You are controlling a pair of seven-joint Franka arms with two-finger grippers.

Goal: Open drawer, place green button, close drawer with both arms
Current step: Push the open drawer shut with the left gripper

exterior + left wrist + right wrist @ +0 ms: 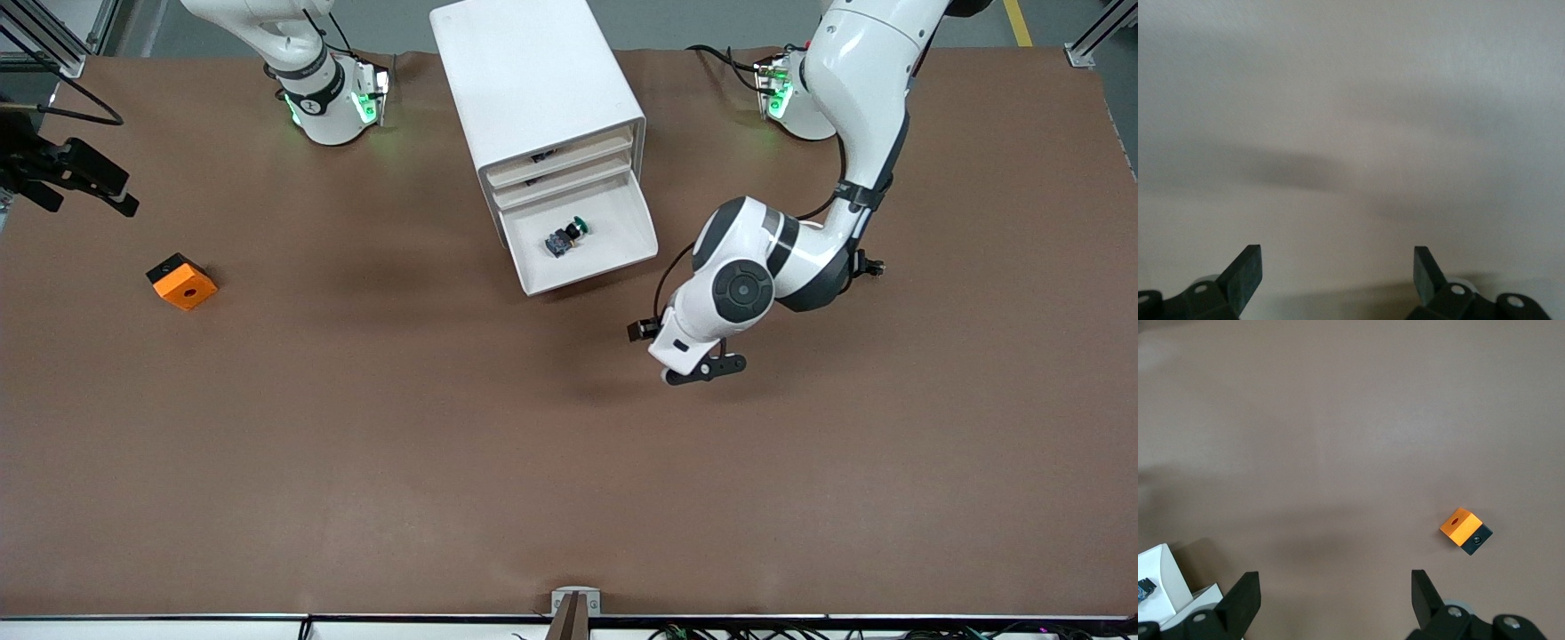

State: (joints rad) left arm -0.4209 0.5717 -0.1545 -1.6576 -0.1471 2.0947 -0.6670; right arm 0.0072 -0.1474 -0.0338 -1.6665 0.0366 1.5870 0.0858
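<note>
The white cabinet (533, 80) stands at the middle of the table. Its lowest drawer (613, 244) is pulled out. The button (566, 238) lies in the drawer, green cap and black body showing. My left gripper (702, 372) is open and empty over bare table, off the open drawer's corner toward the left arm's end. In the left wrist view the left gripper (1338, 267) shows only a plain pale surface between its fingers. My right gripper (1335, 587) is open and empty, high over the table, with a corner of the cabinet (1161, 577) at the view's edge.
An orange square block with a hole (182, 283) lies on the brown table toward the right arm's end; it also shows in the right wrist view (1461, 525). My black right gripper (62, 173) sticks in at that end's edge.
</note>
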